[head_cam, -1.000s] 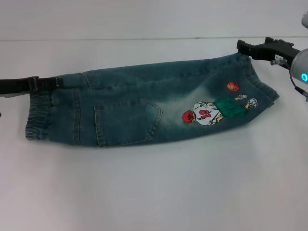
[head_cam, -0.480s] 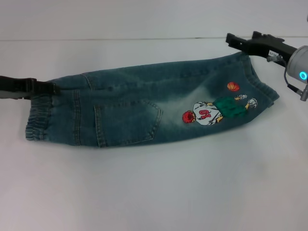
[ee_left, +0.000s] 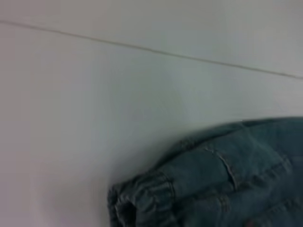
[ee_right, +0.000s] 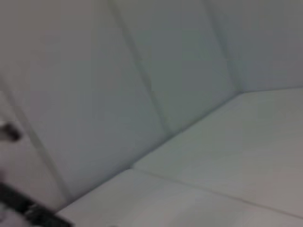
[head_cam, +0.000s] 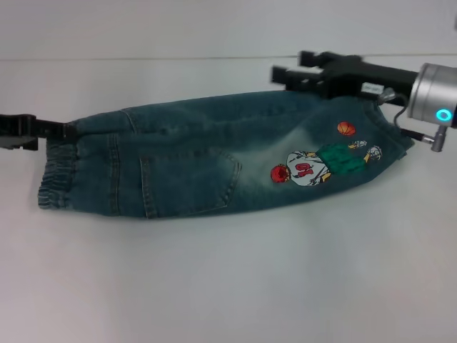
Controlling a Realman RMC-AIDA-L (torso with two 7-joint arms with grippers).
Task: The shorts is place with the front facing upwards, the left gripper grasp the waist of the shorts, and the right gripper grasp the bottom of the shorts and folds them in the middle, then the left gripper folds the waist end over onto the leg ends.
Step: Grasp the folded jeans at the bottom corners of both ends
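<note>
Faded blue-green denim shorts flat on white table, folded lengthwise. Black left gripper at gathered waist, grip unclear. Labelled right gripper over far edge, prongs apart, empty.

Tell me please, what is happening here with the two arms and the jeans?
A pair of denim shorts lies folded lengthwise on a white table. The left gripper sits at the elastic waist. The right gripper reaches over the far edge near the leg ends. The waist-over-legs fold is not yet done.
</note>
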